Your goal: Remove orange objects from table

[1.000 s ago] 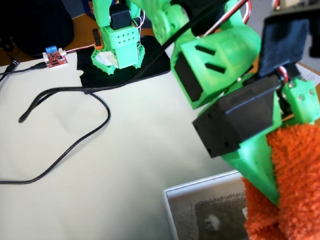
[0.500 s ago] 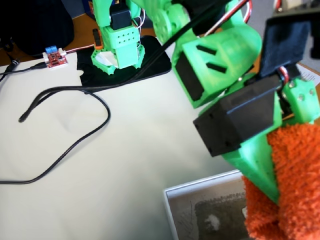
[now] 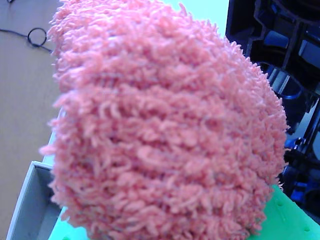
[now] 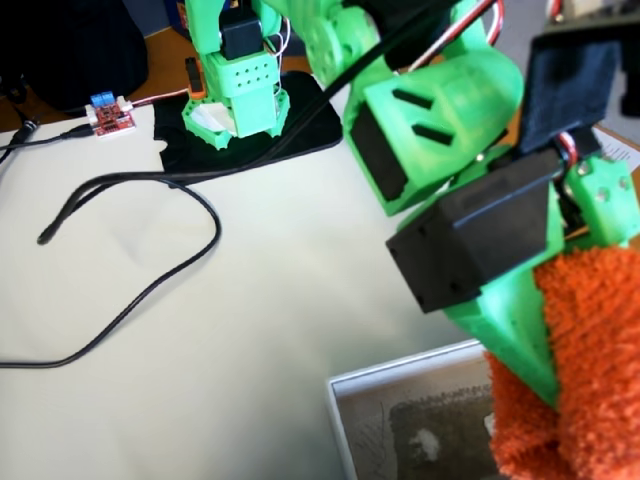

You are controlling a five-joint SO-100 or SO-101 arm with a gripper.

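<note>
In the fixed view the orange object [image 4: 592, 350], a fuzzy terry-cloth lump, hangs at the lower right with my green gripper [image 4: 565, 395] shut on it. One green finger [image 4: 520, 335] presses its left side; the other finger is hidden behind the cloth. The lump hangs over the right part of a white-rimmed box [image 4: 400, 368] that stands on the cream table [image 4: 280, 300]. In the wrist view the orange object [image 3: 165, 125] fills nearly the whole picture, and a bit of green finger [image 3: 292, 220] shows at the bottom right.
A black cable [image 4: 150, 290] loops across the left half of the table. A small red circuit board [image 4: 110, 117] lies at the back left. The arm's green base [image 4: 235, 90] stands on a black mat [image 4: 300, 130]. The box's rim [image 3: 22, 200] shows in the wrist view too.
</note>
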